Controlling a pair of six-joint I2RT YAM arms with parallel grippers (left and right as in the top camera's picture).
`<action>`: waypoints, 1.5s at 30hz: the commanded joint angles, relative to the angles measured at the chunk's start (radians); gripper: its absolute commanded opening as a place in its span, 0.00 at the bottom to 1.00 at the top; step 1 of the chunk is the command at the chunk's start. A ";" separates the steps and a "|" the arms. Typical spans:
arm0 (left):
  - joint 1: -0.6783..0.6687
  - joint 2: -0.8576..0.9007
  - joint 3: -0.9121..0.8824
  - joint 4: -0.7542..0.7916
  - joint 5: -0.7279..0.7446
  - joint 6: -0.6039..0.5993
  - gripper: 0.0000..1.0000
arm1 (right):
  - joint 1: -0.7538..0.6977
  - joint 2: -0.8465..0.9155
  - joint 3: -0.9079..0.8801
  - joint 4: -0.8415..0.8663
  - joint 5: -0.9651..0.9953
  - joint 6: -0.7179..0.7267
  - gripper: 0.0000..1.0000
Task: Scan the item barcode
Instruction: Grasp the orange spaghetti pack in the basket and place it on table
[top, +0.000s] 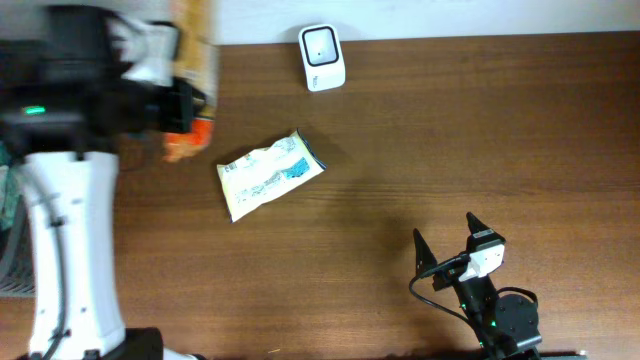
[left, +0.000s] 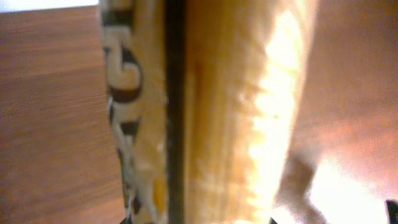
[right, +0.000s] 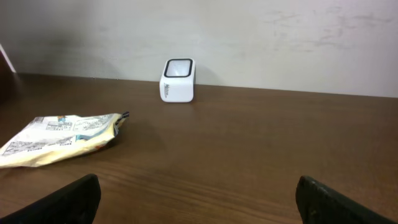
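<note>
My left gripper (top: 185, 97): pinching an orange-yellow package (top: 196, 48), lifted at the table's far left edge
Package up close: it fills my left wrist view (left: 236, 112), blurred, with no barcode readable
Scanner (top: 322, 57): white, upright at the far edge of the table (top: 480, 130), well apart from the package
White packet (top: 270, 173): flat on the wood, between scanner and me
My right gripper (top: 445, 228): spread wide, empty, near the front edge

Blurred packet (left: 236, 112), print illegible
</note>
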 joint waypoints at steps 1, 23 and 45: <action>-0.143 -0.022 -0.200 0.156 -0.047 -0.016 0.00 | -0.002 -0.006 -0.007 -0.003 -0.005 0.011 0.99; -0.637 0.209 -0.746 0.861 -0.084 -0.172 0.95 | -0.002 -0.006 -0.007 -0.003 -0.005 0.011 0.99; 0.615 0.085 -0.058 0.350 -0.559 0.024 0.97 | -0.002 -0.006 -0.007 -0.003 -0.005 0.011 0.99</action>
